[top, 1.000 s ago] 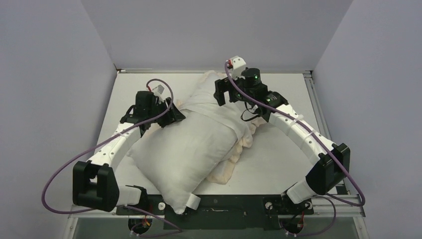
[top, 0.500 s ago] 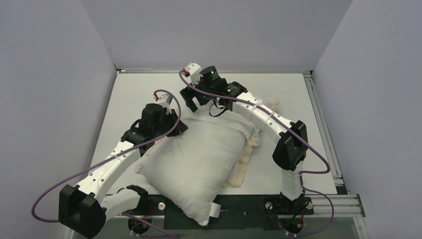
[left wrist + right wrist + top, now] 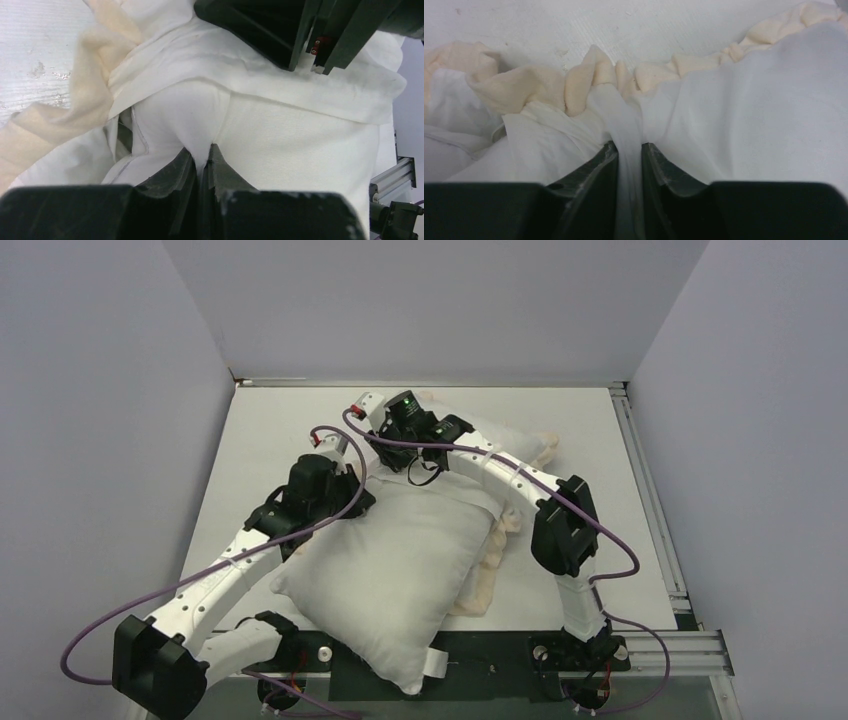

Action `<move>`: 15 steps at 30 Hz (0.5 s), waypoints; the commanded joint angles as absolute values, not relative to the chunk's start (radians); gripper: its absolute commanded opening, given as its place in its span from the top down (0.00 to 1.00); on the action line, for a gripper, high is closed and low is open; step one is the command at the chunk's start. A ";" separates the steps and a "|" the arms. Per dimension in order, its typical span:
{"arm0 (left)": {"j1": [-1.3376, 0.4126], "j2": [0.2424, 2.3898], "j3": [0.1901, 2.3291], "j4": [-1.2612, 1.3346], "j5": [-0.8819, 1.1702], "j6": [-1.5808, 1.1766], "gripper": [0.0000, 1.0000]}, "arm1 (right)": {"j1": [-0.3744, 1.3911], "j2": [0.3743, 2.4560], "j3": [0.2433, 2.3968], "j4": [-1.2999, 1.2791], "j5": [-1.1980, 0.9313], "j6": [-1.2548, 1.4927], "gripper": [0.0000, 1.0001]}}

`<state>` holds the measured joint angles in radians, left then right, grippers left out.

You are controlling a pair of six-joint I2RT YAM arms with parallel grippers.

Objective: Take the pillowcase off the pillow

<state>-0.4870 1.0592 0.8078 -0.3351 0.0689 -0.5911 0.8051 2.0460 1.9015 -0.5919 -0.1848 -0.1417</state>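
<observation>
Two arms meet at centre frame. What does each one hold?
— Left gripper (image 3: 201, 152): fingers pinched together on a fold of the pillow (image 3: 400, 570). Right gripper (image 3: 629, 150): clamped on white cloth of the pillowcase (image 3: 749, 100), just below its cream frill (image 3: 589, 75).
— And where do pillow and case lie?
— The pillow runs from centre to the lower edge of the overhead view, on the table (image 3: 600, 540). The case is bunched over its upper end and lies along its right side, with the frill showing.
</observation>
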 commanded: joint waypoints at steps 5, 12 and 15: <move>-0.529 0.981 0.853 -0.447 -0.022 -0.537 1.00 | 0.766 2.007 1.902 -0.563 0.007 -0.122 0.95; -0.514 0.909 0.874 -0.499 -0.102 -0.515 1.00 | 0.594 1.921 1.940 -0.516 0.131 -0.011 0.95; -0.492 0.905 0.902 -0.518 -0.103 -0.505 1.00 | 0.531 1.878 1.934 -0.481 0.184 0.043 0.95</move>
